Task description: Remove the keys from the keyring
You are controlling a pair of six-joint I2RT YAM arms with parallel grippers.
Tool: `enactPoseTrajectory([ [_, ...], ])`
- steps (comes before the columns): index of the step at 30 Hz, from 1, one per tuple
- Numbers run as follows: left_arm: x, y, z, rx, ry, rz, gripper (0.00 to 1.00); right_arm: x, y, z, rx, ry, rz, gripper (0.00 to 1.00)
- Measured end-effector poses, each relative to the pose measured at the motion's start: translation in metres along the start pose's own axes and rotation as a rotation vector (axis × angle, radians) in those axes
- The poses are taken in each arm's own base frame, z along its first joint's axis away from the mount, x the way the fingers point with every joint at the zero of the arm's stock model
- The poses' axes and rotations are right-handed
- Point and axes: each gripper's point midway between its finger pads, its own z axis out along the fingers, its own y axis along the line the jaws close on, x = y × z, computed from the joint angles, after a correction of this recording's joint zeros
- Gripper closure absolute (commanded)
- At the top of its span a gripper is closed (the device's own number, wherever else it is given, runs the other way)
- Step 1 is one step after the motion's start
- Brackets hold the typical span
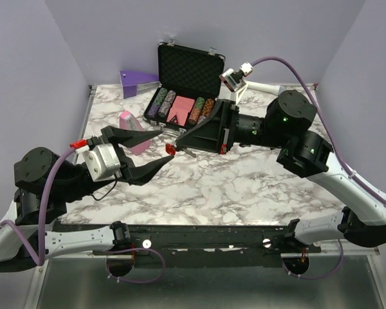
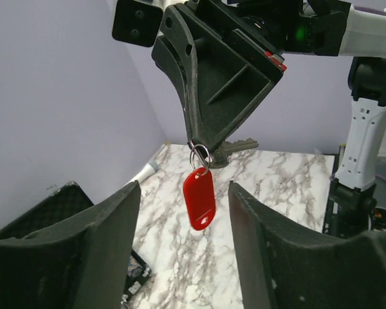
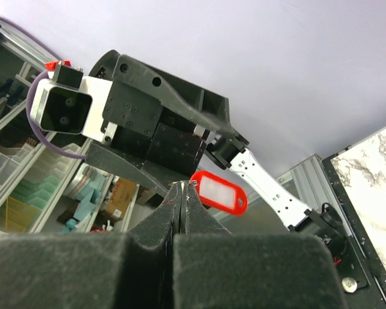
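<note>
My right gripper (image 1: pixel 179 147) is shut on a silvery key (image 2: pixel 235 146), held up above the marble table. It also shows in the right wrist view (image 3: pixel 183 187), jaws pressed together. The keyring's small ring (image 2: pixel 200 156) hangs from the key just below the jaw tips. Its red tag (image 2: pixel 199 198) dangles beneath the ring, and also shows from above (image 1: pixel 170 149) and in the right wrist view (image 3: pixel 219 193). My left gripper (image 1: pixel 167 144) is open, its two fingers (image 2: pixel 103 248) spread either side of the tag without touching it.
An open black case (image 1: pixel 190 67) with rows of poker chips (image 1: pixel 162 103) stands at the back. A pink wedge-shaped box (image 1: pixel 134 132) lies left of the grippers. A purple wedge (image 1: pixel 139 80) sits at the back left. A white tube-like object lies at the back right.
</note>
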Motion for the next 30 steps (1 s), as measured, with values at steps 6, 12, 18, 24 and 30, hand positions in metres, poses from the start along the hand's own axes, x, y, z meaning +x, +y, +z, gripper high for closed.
enactPoseTrajectory([
  [6, 0.000, 0.006, 0.011, -0.014, -0.002, 0.089, 0.54, -0.006, 0.004, 0.005, -0.006, -0.006, 0.004, 0.99],
  [12, 0.000, 0.009, 0.020, -0.024, 0.010, 0.128, 0.55, -0.006, 0.003, 0.005, 0.004, 0.002, 0.007, 0.99],
  [18, -0.006, 0.013, 0.019, -0.038, 0.000, 0.134, 0.71, -0.007, 0.004, 0.005, 0.009, 0.005, 0.000, 0.99],
  [24, -0.006, 0.013, 0.020, -0.040, 0.001, 0.139, 0.83, -0.007, 0.000, 0.010, 0.025, 0.015, 0.002, 0.99],
  [30, -0.005, 0.012, 0.021, -0.032, 0.010, 0.137, 1.00, -0.011, 0.002, 0.009, 0.026, 0.005, -0.003, 0.99],
])
